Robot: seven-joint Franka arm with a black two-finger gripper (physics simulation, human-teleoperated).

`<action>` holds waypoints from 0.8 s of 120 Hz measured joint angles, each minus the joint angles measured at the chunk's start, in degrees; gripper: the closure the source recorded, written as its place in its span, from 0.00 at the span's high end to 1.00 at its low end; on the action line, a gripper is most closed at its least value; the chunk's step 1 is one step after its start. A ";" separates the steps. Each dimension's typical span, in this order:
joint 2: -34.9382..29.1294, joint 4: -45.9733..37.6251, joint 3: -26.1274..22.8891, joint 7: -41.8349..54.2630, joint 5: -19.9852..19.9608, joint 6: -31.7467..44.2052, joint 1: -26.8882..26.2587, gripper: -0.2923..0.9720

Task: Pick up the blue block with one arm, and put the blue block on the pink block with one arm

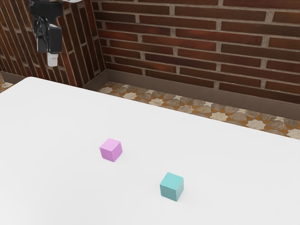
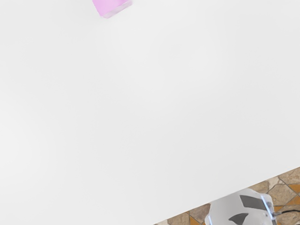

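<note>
A teal-blue block [image 1: 171, 186] rests on the white table [image 1: 56, 154], toward the front and the exterior view's right. A pink block [image 1: 111, 150] lies a short way behind it and to the exterior view's left, apart from it. My gripper [image 1: 52, 59] hangs high above the table's far left corner, well away from both blocks and holding nothing. In the wrist view, part of the pink block [image 2: 111, 6] shows far from my hand across bare table.
A brick wall [image 1: 197, 47] runs behind the table, with patterned tile floor [image 1: 197, 105] between them. The arm's grey base [image 2: 241, 212] sits just past the table edge, beneath my hand. Open table surface surrounds both blocks.
</note>
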 joint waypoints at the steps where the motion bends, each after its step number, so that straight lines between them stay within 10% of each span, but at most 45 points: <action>1: -0.01 -0.01 0.00 0.34 0.04 0.39 -0.16 0.77; 32: 4.58 -1.95 -6.96 7.88 -3.52 9.15 1.46 0.77; 62: 16.56 -8.40 -8.61 8.00 -5.14 20.79 -8.09 0.77; 96: 15.75 -17.46 -9.34 5.76 -4.56 30.33 -9.78 0.77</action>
